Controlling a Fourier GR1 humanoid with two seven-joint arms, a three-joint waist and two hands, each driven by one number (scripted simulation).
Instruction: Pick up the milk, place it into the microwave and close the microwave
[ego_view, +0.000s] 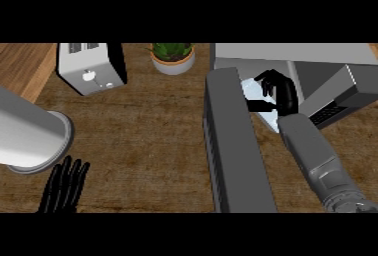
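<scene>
1. Brown wood-grain counter (148, 150) fills the view; no writing is readable anywhere.
2. Nearest, the left hand (65, 185) rests at the lower left edge, fingers straight and relaxed, partly cut off by the frame.
3. A grey cylinder (29, 135) beside it runs out of view at the left.
4. The microwave door (235, 150) stands open, edge-on.
5. The right hand (277, 92) curls round the pale milk (255, 92) at the microwave (325, 75) opening; the carton is mostly hidden.
6. Farthest, a toaster (90, 67) bears a small unreadable mark, beside a potted plant (173, 57).
</scene>
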